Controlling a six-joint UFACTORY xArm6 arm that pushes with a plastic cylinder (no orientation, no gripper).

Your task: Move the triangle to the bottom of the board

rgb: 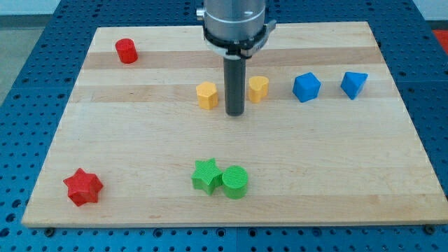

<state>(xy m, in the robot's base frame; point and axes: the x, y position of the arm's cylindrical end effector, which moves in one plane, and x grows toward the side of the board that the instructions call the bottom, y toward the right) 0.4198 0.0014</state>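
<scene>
The blue triangle (354, 84) lies near the view's right edge of the wooden board (140, 140), in the upper row, just to the right of a blue cube-like block (306, 87) and apart from it. The task wants it at the view's bottom, so it has the whole depth of the board yet to cross. The arm's tip (235, 113) rests on the desk between the yellow hexagon-like block (206, 95) and a second yellow block (258, 89), close to both, though contact cannot be judged; it is well apart from the triangle. There are no fingers on this rig, only the rod, so nothing is spread or pinching. A sound approach would probably bring the tip round above the triangle, since a push must come from the far side. The red cylinder (127, 50) sits top left, the red star (83, 186) bottom left, and the green star (206, 174) touches the green cylinder (235, 182) at bottom centre, outside the likely path.
</scene>
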